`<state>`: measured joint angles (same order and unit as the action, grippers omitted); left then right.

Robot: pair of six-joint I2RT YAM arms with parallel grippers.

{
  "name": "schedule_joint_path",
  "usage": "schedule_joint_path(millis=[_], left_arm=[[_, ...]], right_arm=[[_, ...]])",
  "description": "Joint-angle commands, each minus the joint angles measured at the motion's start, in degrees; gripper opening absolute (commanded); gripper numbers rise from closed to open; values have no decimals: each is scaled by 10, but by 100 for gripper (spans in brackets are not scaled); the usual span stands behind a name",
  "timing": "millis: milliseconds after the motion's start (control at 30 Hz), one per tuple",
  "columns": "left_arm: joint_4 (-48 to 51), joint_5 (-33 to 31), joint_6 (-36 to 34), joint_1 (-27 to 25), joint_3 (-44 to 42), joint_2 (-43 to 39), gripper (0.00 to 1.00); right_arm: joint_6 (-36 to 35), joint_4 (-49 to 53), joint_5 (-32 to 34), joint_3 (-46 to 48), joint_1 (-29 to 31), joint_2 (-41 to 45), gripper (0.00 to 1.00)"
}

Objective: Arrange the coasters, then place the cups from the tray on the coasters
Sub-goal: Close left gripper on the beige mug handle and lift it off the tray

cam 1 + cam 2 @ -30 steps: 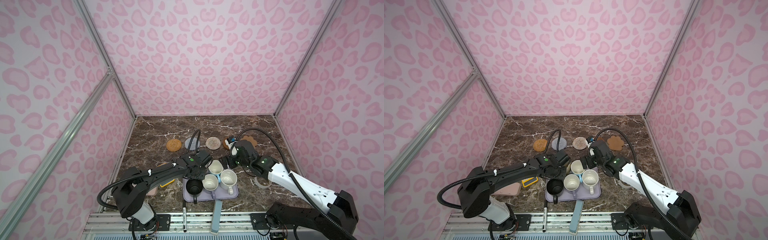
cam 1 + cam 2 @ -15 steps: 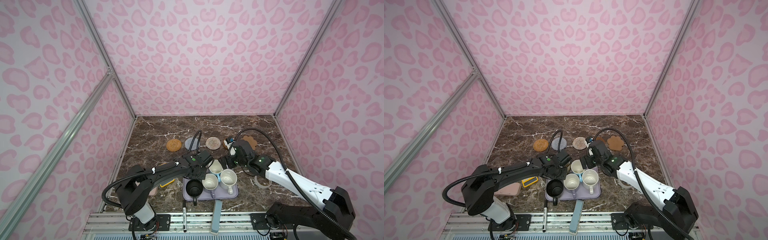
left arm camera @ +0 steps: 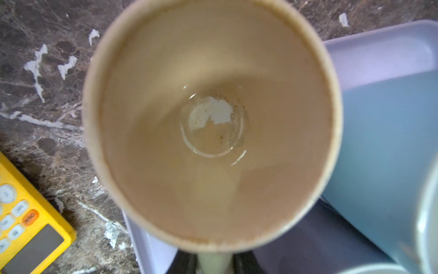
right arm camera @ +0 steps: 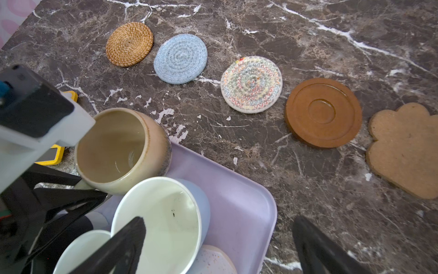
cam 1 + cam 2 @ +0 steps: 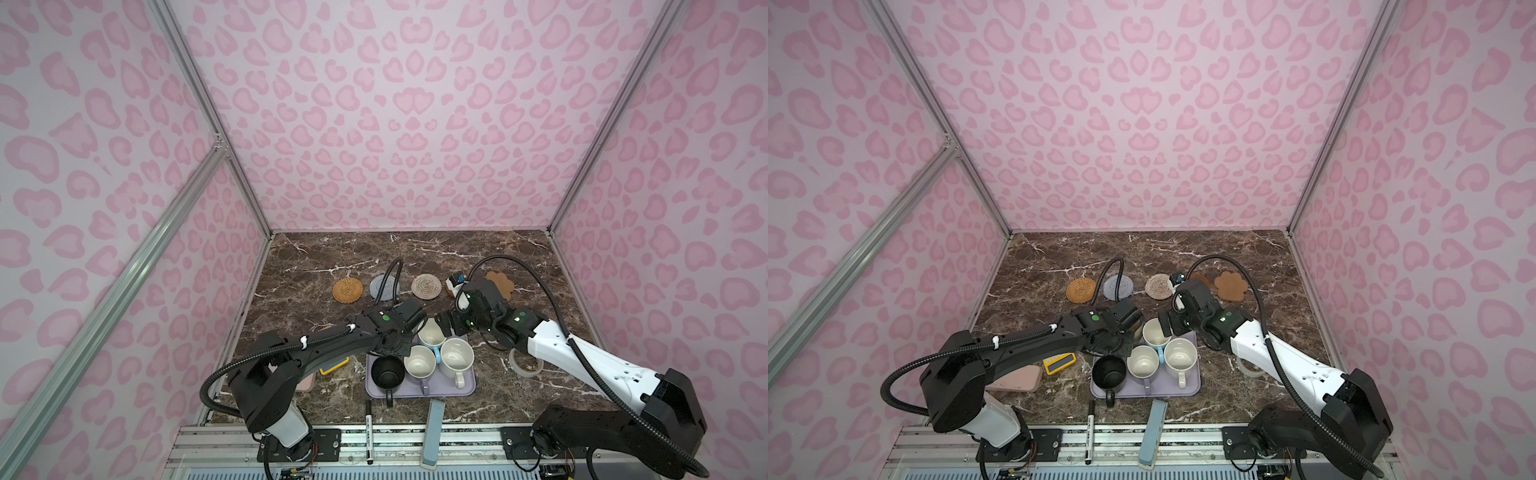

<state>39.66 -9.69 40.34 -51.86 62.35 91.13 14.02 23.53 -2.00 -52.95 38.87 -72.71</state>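
Your left gripper (image 3: 214, 263) pinches the beige mug (image 3: 213, 123) by its handle, at eleven o'clock on the tray (image 4: 237, 201), likely for lifting toward the coasters (image 4: 251, 84) at twelve; your right gripper (image 4: 220, 244) hangs spread.

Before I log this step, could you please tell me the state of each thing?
Left gripper, shut on beige cup's handle.
Right gripper, open, empty.
Beige cup, empty, at tray's corner.
Coasters, flat in a row, bare.
Other four cups, upright on tray, empty.
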Motion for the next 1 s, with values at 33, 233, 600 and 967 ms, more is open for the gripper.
schedule_joint_path(millis=[33, 233, 600, 967], left_arm=[[-32, -29, -4, 0, 1, -24, 2], [-25, -33, -4, 0, -3, -39, 3], [-30, -58, -1, 0, -17, -73, 3], [-73, -103, 5, 2, -47, -119, 3]], right_arm=[[6, -8, -6, -5, 1, -5, 99], [10, -12, -9, -6, 3, -6, 99], [10, -14, -7, -8, 6, -3, 99], [3, -56, -34, -1, 17, 3, 99]])
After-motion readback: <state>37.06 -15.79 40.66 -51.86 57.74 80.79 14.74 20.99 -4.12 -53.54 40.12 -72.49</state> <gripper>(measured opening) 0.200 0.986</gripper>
